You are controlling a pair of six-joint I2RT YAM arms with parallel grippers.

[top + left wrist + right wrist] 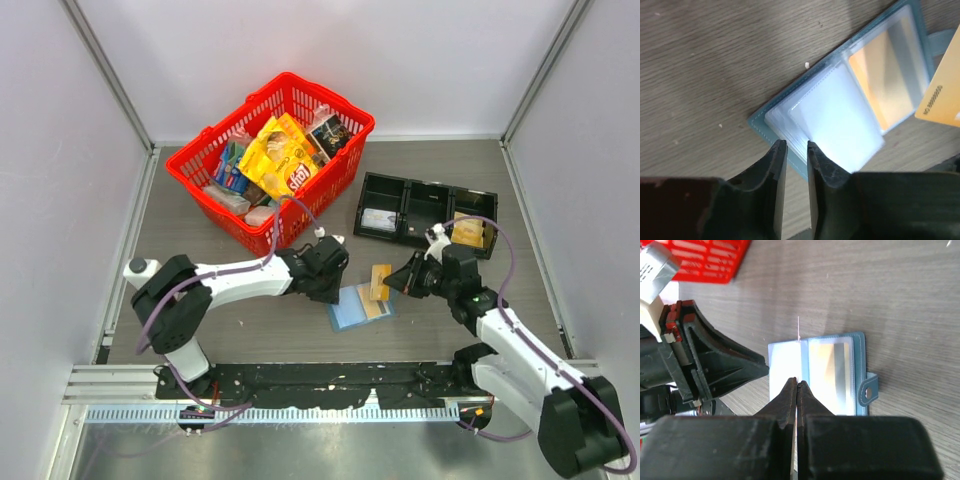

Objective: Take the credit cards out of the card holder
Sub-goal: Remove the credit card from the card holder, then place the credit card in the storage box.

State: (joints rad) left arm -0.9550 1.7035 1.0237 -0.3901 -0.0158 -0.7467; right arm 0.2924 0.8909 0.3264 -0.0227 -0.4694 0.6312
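Your right gripper (395, 283) pinches one credit card (380, 281) upright, out of the open card holder (350, 312) on the table. Your left gripper (796, 150), slightly parted and empty, sits at the holder's edge. Another gold card (885, 75) is yet to come out.

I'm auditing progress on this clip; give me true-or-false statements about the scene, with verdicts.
The right gripper pinches a credit card. True.
The card holder lies closed. False: it lies open.
Another gold card sits in a holder pocket. True.
The black tray is empty. False: a pale card and a tan card lie inside.
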